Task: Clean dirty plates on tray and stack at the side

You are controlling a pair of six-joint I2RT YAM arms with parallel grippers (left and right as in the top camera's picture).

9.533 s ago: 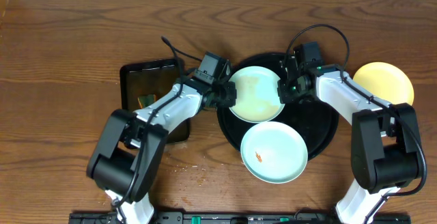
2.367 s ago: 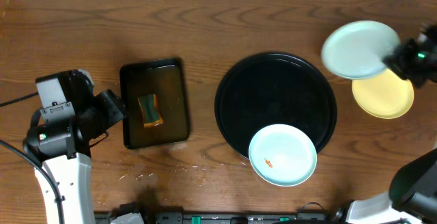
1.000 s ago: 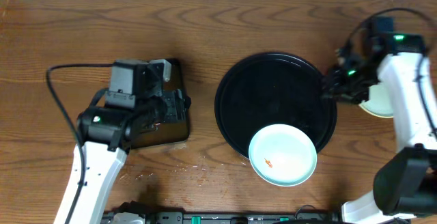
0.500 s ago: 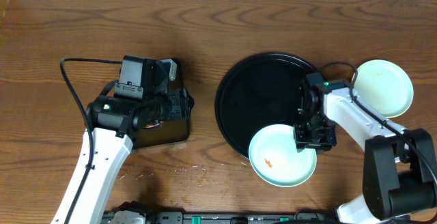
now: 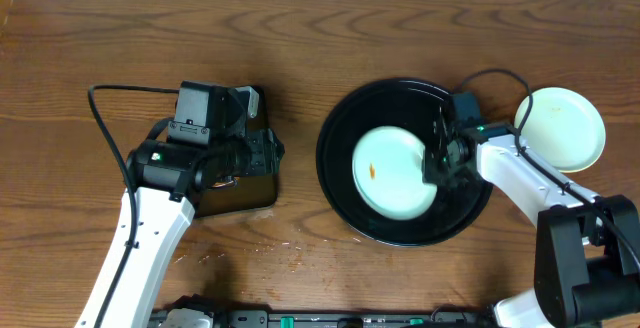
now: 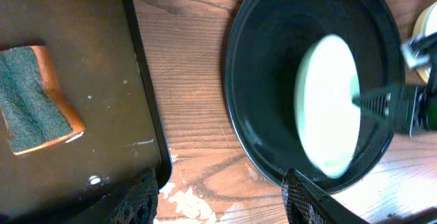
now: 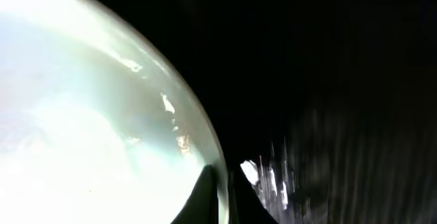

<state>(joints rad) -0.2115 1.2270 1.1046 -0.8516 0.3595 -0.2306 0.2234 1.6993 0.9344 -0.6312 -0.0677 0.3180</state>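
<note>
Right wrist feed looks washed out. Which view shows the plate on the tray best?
Right wrist: mint plate blown out to white glare, tray dark and streaked with blur. Left wrist: plate soft, sponge sharp. Overhead: evenly lit, crisp; best one, orange speck visible.

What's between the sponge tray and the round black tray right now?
Only bare tabletop with a few pale crumbs, seen in the left wrist view between the sponge tray and the black tray.
</note>
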